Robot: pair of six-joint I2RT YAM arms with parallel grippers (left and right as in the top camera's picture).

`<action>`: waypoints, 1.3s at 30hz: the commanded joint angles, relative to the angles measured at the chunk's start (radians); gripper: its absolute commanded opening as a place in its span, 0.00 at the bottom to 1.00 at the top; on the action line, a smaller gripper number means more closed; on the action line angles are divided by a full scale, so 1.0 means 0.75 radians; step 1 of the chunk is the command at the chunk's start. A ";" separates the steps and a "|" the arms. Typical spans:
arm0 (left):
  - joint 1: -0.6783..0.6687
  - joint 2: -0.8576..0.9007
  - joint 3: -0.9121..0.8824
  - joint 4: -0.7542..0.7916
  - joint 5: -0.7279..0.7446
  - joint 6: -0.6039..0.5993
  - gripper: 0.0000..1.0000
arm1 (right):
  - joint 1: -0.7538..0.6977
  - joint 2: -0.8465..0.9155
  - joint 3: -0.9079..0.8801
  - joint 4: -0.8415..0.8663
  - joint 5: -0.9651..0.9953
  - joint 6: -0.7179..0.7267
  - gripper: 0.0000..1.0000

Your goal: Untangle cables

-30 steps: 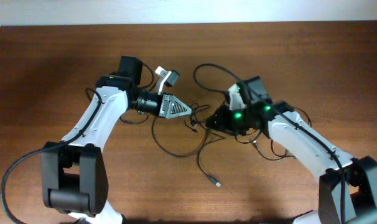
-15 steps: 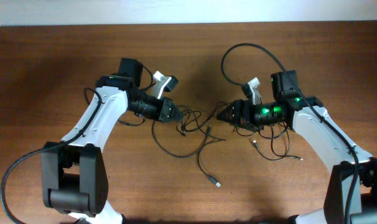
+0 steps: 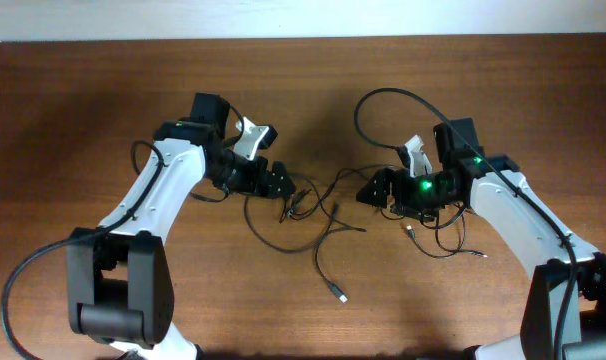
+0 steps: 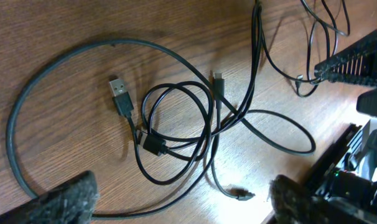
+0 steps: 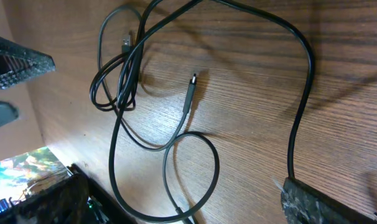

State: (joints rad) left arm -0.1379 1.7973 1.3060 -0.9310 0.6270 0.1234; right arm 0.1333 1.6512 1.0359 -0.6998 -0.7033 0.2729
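Thin black cables (image 3: pixel 311 205) lie in loose loops on the wooden table between my two grippers. In the left wrist view the loops (image 4: pixel 176 130) cross each other, with a USB plug (image 4: pixel 118 94) beside them. My left gripper (image 3: pixel 280 184) is open and empty just left of the loops, jaws wide apart (image 4: pixel 176 202). My right gripper (image 3: pixel 375 190) is open just right of them (image 5: pixel 188 208). One cable (image 5: pixel 300 112) arcs down to the edge of its right finger (image 5: pixel 325 205); I cannot tell if it is caught there.
A cable end with a plug (image 3: pixel 340 294) trails toward the table's front. More thin cord loops (image 3: pixel 445 238) lie under the right arm. A large loop (image 3: pixel 368 100) rises behind the right gripper. Bare wood (image 3: pixel 83 120) lies to the far left.
Both grippers have opened and drawn apart: the right arm swung right, the left pulled back a little. The cable loops between them have spread out, and the big loop followed the right gripper.
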 commanded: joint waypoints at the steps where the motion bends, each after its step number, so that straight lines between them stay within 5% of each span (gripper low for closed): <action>1: 0.001 -0.016 0.002 0.023 -0.009 0.005 0.99 | -0.004 -0.012 0.002 0.000 0.012 -0.015 0.99; 39: 0.001 -0.016 0.002 0.052 -0.009 0.006 0.99 | -0.004 -0.011 0.002 0.000 0.012 -0.015 0.99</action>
State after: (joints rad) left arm -0.1379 1.7973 1.3060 -0.8936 0.6231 0.1219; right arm 0.1333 1.6512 1.0359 -0.7002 -0.7029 0.2733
